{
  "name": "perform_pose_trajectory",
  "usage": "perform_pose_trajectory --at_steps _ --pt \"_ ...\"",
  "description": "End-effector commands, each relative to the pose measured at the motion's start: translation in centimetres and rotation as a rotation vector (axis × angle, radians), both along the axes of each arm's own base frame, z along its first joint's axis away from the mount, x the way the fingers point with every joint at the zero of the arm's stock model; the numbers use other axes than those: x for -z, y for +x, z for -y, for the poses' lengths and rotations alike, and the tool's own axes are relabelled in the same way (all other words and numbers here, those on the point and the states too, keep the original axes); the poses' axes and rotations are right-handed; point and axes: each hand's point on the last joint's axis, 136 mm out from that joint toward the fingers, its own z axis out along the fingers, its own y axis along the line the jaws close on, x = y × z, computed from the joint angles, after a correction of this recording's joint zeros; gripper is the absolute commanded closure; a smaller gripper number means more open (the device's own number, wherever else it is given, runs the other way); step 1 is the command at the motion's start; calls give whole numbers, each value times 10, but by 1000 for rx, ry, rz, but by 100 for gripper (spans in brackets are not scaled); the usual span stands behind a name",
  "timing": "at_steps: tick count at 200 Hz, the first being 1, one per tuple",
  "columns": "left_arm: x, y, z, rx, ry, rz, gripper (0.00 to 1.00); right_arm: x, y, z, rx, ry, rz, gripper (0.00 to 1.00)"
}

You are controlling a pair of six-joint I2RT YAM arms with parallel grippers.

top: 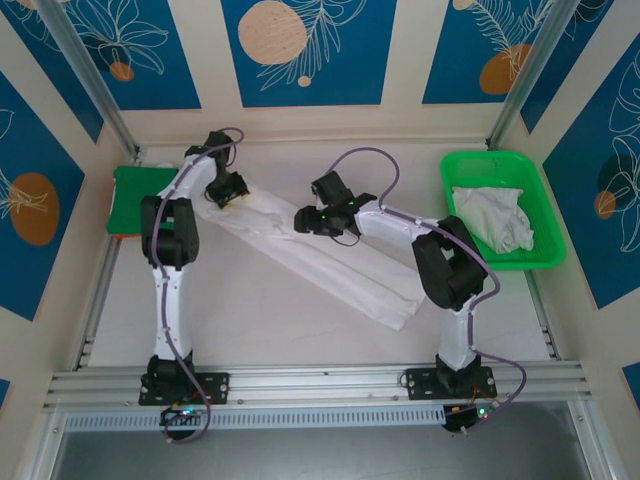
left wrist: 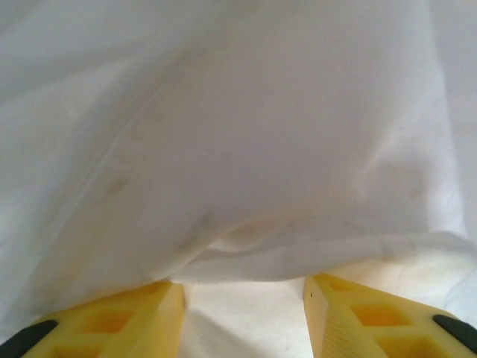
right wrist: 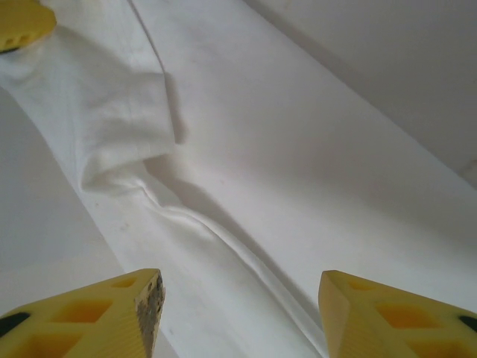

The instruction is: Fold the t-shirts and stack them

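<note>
Lying slantwise across the counter, one t-shirt is folded into a long narrow strip that runs from the far left toward the near right. The left gripper sits at the strip's far-left end. In the left wrist view its yellow jaws stand well apart, with white cloth lying between them and a rolled edge of fabric crossing just ahead of their tips. Whether the pads touch the cloth cannot be told.

The right gripper is over the strip a little farther along, near its middle. In the right wrist view its jaws are spread wide above the cloth and hold nothing. A turned-in sleeve lies ahead to the left there, and a raised crease runs from it back toward the gap between the jaws. Bare counter shows on both sides of the strip.

A second t-shirt lies crumpled in the green tray at the far right of the counter, well apart from the strip. A flat green board lies at the far left, just beside the strip's end, with the left arm reaching over it
</note>
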Motion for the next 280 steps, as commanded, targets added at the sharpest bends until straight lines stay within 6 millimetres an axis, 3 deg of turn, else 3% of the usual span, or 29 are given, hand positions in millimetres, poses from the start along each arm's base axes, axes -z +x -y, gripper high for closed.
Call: perform_pose_trajectory --at_steps 1,11,35,46,82,99,118,144,156,172,192,224,255,280 --pt "34 -8 5 122 13 -94 45 -14 -2 18 11 -45 45 42" --pt "37 -3 9 146 -4 -85 40 -9 -5 28 19 -65 28 42" --pt "42 15 24 174 -75 -40 10 5 -21 48 21 -99 -11 42" --pt "40 23 30 181 -87 -15 1 11 -29 55 18 -113 -26 41" --pt "7 37 42 215 -89 66 1 30 -60 77 18 -165 -103 39" --pt "-28 43 49 204 -136 130 1 36 -73 79 12 -157 -133 39" --pt "-88 54 54 183 -169 261 0 42 -87 74 -12 -154 -161 39" --pt "-170 59 44 148 -140 434 0 60 -103 60 -55 -168 -203 39" --pt "-196 54 38 143 -123 476 0 65 -108 52 -73 -170 -215 39" --pt "-216 39 34 151 -99 488 0 67 -114 38 -103 -168 -217 40" --pt "-224 16 26 153 -62 480 0 67 -121 15 -154 -156 -219 41" --pt "-219 -28 3 96 -40 494 0 65 -139 -28 -269 -134 -221 45" --pt "-198 -74 -15 49 -27 456 0 63 -155 -69 -374 -99 -225 45" --pt "-175 -107 -24 26 -15 407 0 49 -160 -101 -464 -48 -200 44"
